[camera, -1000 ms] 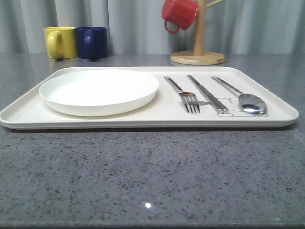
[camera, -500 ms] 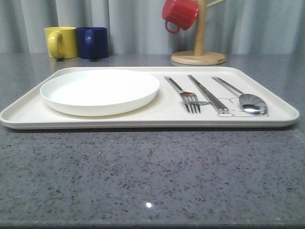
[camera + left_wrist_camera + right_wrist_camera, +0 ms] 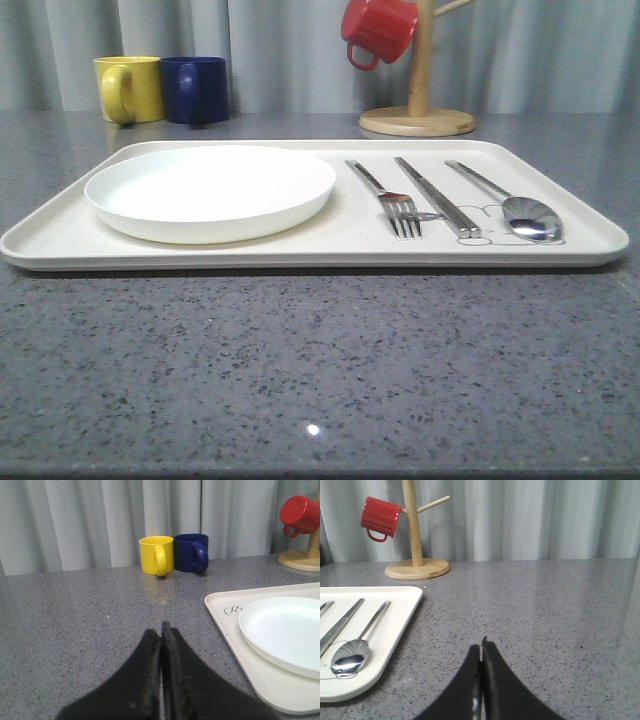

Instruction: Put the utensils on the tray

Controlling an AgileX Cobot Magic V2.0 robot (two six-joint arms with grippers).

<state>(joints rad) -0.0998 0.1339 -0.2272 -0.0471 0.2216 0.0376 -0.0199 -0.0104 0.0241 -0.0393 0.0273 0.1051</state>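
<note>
The cream tray point(image 3: 330, 245) lies across the grey table. On its left half rests the round white plate point(image 3: 210, 190). On its right half the silver fork point(image 3: 385, 195), the flat metal chopsticks point(image 3: 436, 196) and the spoon point(image 3: 505, 200) lie side by side, handles pointing away. In the left wrist view my left gripper point(image 3: 161, 630) is shut and empty above bare table, left of the tray point(image 3: 225, 622) and plate point(image 3: 282, 630). In the right wrist view my right gripper point(image 3: 481, 647) is shut and empty over the table, right of the tray point(image 3: 395, 622) and spoon point(image 3: 352, 652).
A yellow mug point(image 3: 128, 88) and a navy mug point(image 3: 194, 89) stand behind the tray at the back left. A wooden mug stand point(image 3: 416, 110) with a red mug point(image 3: 377, 30) hanging on it stands at the back right. Grey curtains close off the back.
</note>
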